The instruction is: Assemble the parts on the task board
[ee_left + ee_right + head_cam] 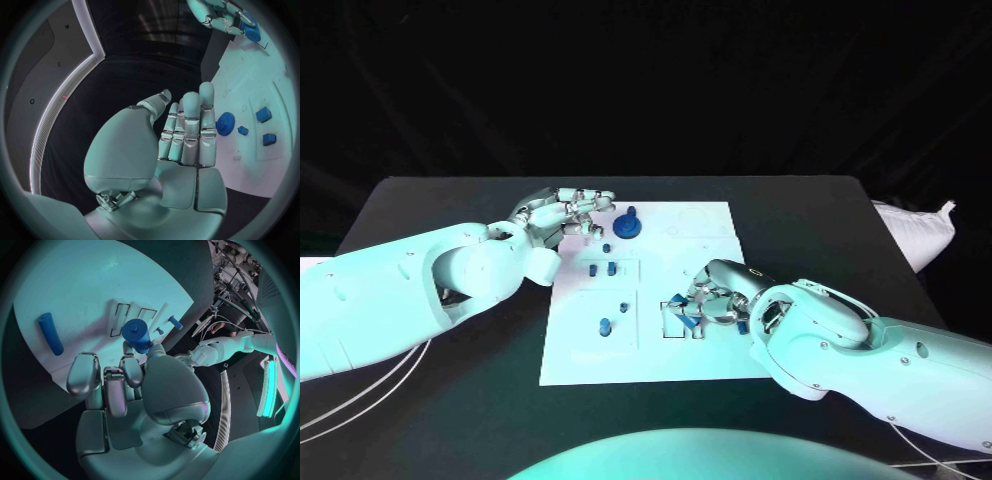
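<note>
While a blue cylindrical part (pixel 137 336) is pinched in the fingers of the right hand (pixel 708 305) over the near middle of the task board (pixel 711 355), the left hand (pixel 567 212) is held flat and empty, fingers together, at the board's far left edge beside a blue gear (pixel 629 226). Several small parts are seated; assembly is judged partly done.
</note>
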`<state>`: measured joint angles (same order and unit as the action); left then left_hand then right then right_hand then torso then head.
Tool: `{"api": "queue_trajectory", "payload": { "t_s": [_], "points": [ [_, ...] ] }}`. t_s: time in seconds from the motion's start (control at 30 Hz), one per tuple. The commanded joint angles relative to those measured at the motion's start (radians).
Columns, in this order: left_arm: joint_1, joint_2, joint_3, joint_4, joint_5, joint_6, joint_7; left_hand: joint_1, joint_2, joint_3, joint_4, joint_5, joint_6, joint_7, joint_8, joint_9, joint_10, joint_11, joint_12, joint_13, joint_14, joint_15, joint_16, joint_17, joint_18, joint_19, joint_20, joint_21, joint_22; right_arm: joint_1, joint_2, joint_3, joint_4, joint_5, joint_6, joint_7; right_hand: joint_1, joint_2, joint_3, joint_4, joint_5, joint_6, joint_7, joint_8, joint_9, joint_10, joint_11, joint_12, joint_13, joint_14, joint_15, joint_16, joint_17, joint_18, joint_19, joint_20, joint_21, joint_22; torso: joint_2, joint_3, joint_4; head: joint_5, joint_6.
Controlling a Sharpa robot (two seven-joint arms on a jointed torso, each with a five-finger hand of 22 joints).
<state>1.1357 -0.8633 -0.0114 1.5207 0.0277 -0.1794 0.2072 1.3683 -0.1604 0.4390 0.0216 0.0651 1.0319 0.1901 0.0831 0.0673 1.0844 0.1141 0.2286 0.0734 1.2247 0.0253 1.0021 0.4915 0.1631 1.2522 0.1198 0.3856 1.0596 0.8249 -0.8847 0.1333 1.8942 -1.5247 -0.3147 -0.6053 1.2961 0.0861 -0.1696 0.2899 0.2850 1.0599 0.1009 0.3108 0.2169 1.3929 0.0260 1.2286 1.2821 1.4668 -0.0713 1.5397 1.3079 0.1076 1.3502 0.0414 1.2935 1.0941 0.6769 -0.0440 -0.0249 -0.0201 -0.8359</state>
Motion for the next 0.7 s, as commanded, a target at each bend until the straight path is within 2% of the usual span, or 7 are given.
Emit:
{"api": "queue_trajectory", "payload": {
  "t_s": [0.03,0.37,0.63,0.7],
  "points": [
    [0.000,0.001,0.001,0.004,-0.004,0.019,0.002,0.000,0.011,-0.007,0.000,-0.003,-0.006,-0.002,0.004,0.000,-0.005,0.000,0.005,0.000,-0.010,0.000,-0.001,-0.001,0.018,-0.001,0.002,-0.004,-0.002,0.000,0.007,-0.001,-0.008,-0.039,0.068,-0.012,0.001,0.017,-0.010,0.001,-0.002,0.046,-0.039,-0.005,0.007,0.045,-0.040,0.005,-0.001,0.092,-0.005,0.004,0.203,-0.013,-0.004,-0.007,0.002,-0.001,0.000,0.0002,0.0002,-0.001,-0.002],
    [0.000,0.000,0.001,0.005,-0.004,0.020,-0.001,-0.001,0.011,-0.009,0.000,-0.003,-0.007,-0.001,0.005,0.000,-0.006,0.000,0.006,0.000,-0.011,0.000,0.000,-0.002,0.018,-0.002,0.002,-0.004,-0.002,-0.001,0.018,-0.003,-0.019,-0.059,0.128,-0.016,-0.031,0.018,-0.026,0.000,-0.013,0.054,-0.043,-0.007,0.021,0.042,-0.043,-0.014,-0.013,0.092,-0.007,0.004,0.204,-0.012,-0.004,-0.009,0.000,-0.002,0.000,0.0009,-0.0012,0.003,-0.005],
    [0.000,-0.001,0.000,0.004,-0.004,0.022,-0.004,-0.001,0.011,-0.009,0.000,-0.003,-0.007,-0.001,0.005,0.000,-0.006,0.000,0.006,0.000,-0.011,0.000,0.000,-0.002,0.018,-0.002,0.002,-0.004,-0.002,-0.001,0.019,-0.003,-0.014,-0.081,0.137,-0.016,-0.093,0.014,-0.062,0.001,-0.028,0.061,-0.046,-0.012,0.040,0.045,-0.046,-0.029,-0.021,0.093,-0.010,0.005,0.206,-0.013,-0.002,-0.011,0.001,0.000,0.001,0.0013,-0.0011,0.003,-0.006],
    [0.000,-0.001,0.000,0.004,-0.004,0.022,-0.004,-0.001,0.011,-0.009,0.000,-0.003,-0.007,-0.001,0.005,0.000,-0.006,0.000,0.006,0.000,-0.011,0.000,0.000,-0.002,0.018,-0.002,0.002,-0.004,-0.002,-0.001,0.019,-0.003,-0.013,-0.089,0.135,-0.016,-0.122,0.015,-0.081,0.000,-0.063,0.063,-0.047,-0.014,0.048,0.046,-0.047,-0.032,-0.021,0.093,-0.011,0.006,0.207,-0.013,-0.002,-0.012,0.000,0.000,0.001,0.0014,-0.0011,0.003,-0.007]
  ]
}}
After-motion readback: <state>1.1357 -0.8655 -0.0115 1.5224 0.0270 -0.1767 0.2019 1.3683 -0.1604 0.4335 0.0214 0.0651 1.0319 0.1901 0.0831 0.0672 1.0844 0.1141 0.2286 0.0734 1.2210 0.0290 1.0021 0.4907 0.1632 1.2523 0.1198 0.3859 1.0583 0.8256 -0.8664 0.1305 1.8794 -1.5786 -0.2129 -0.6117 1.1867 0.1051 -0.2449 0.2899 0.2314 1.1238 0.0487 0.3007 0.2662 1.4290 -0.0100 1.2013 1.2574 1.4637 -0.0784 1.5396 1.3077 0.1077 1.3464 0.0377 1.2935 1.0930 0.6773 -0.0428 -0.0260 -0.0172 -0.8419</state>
